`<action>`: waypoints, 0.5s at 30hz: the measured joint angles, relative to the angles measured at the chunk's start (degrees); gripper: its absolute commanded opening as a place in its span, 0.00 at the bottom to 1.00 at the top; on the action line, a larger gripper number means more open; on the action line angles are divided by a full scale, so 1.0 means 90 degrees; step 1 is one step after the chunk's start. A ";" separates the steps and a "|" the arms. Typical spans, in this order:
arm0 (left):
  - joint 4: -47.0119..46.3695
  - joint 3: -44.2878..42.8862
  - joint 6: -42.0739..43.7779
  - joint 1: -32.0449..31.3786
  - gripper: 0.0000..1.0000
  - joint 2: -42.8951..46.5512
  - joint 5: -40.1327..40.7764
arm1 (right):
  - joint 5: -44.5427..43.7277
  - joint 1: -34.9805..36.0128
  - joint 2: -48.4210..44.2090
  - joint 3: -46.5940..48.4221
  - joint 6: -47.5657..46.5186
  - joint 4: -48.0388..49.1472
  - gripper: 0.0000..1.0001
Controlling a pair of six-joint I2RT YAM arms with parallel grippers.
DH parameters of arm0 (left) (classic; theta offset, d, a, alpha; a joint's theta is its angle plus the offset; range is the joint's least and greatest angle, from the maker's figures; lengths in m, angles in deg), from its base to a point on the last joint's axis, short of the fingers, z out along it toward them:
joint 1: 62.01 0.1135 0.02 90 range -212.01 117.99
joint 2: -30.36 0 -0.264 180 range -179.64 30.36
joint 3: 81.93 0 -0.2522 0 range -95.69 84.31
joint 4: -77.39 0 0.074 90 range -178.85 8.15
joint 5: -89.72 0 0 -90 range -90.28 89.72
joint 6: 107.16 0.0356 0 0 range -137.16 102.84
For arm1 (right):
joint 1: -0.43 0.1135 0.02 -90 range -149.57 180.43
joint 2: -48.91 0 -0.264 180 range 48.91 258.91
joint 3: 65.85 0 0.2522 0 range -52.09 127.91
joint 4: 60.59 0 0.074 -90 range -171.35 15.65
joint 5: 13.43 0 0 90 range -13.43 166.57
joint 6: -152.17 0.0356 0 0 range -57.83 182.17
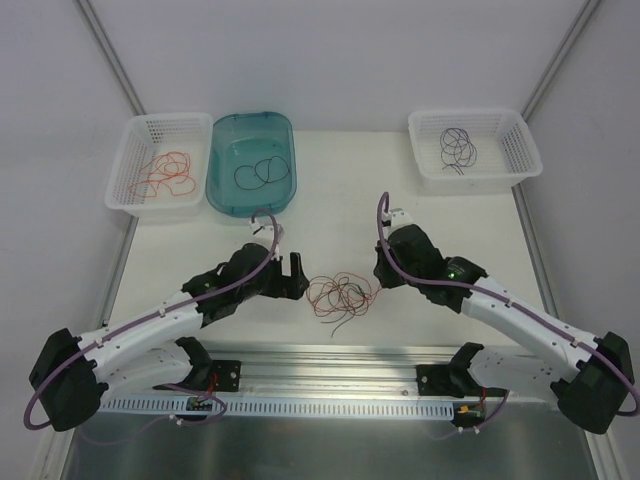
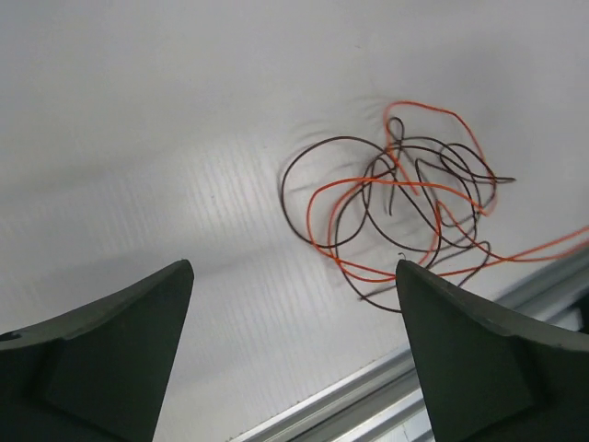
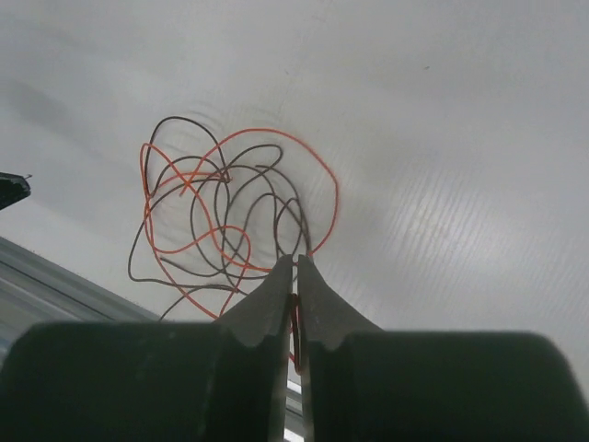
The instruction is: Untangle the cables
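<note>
Top external view shows the cables (image 1: 338, 296) tangled on the bench (image 1: 340, 200) between both arms. At their right edge the right gripper (image 3: 294, 269) pinches an orange-red strand, while the left gripper (image 2: 293, 276), spread wide, stands just beside them.

The left arm (image 1: 170, 315) starts from its base at 7 o'clock of the desk (image 1: 430, 215) and stretches low toward 2 o'clock. The left wrist (image 1: 250, 272) is bent so that the left jaws face 3 o'clock. The left jaws stand wide apart, their two dark fingers (image 2: 110, 341) sitting at the lower corners of the wrist view.

The right arm (image 1: 530, 320) runs from its base at 5 o'clock toward 10 o'clock. The right wrist (image 1: 415, 258) is tipped down and turned toward 9 o'clock. The right jaws are pressed nearly together with only a hairline slit between them, and an orange strand of the cables (image 3: 225, 216) is pinched in that slit.

The two sets of jaws face each other, apart.
</note>
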 measured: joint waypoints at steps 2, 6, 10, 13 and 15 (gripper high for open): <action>0.0012 -0.0153 0.0080 0.0000 0.99 0.0100 -0.0389 | 0.0192 0.0000 0.0209 0.0070 -0.0022 -0.0002 0.03; -0.0112 -0.0287 0.0335 -0.0022 0.99 0.0566 -0.1020 | 0.0503 0.0000 0.0335 0.0299 -0.0085 -0.0002 0.01; -0.0408 -0.0255 0.0605 -0.0061 0.99 0.0746 -0.1610 | 0.0772 0.0000 0.0316 0.0911 -0.0223 -0.0117 0.01; -0.0809 -0.0032 0.0644 -0.0075 0.98 0.0750 -0.1909 | 0.0913 0.0000 0.0204 0.1571 -0.0376 -0.0243 0.02; -0.0988 0.0155 0.0641 -0.0075 0.98 0.0750 -0.1982 | 0.0950 0.0000 0.0066 0.2062 -0.0495 -0.0318 0.02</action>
